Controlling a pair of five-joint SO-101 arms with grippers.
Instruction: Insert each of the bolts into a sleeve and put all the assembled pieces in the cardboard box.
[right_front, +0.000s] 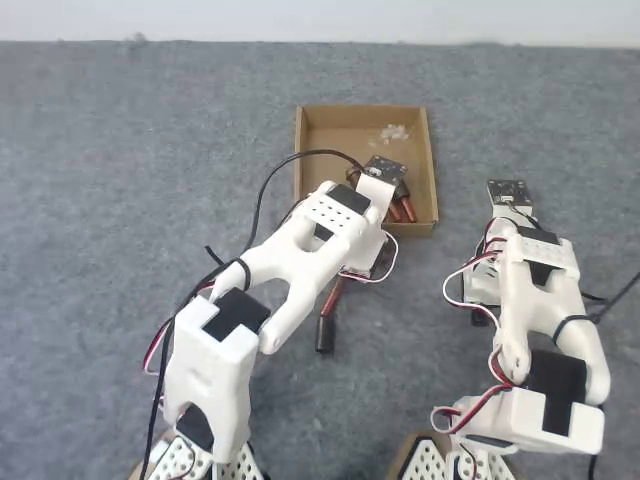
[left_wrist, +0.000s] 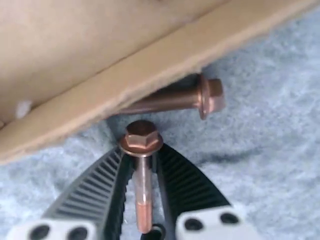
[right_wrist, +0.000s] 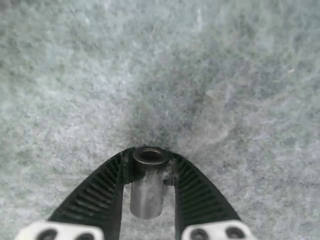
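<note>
Clamped in the left pincer (left_wrist: 141, 150), a bolt (left_wrist: 142, 195) points its head at the cardboard box (left_wrist: 165, 57) wall just ahead; the right pincer (right_wrist: 148, 157) grips a sleeve (right_wrist: 147, 195). Advancing risks ramming that wall, skewing the bolt.

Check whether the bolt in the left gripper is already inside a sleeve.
Not inserted: the bolt in the left gripper shows a bare shank, and the sleeve is held separately by the right gripper.

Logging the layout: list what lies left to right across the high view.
From the left: loose sleeve → bolts at the box's near corner → right arm. The left arm spans too much to place.
</note>
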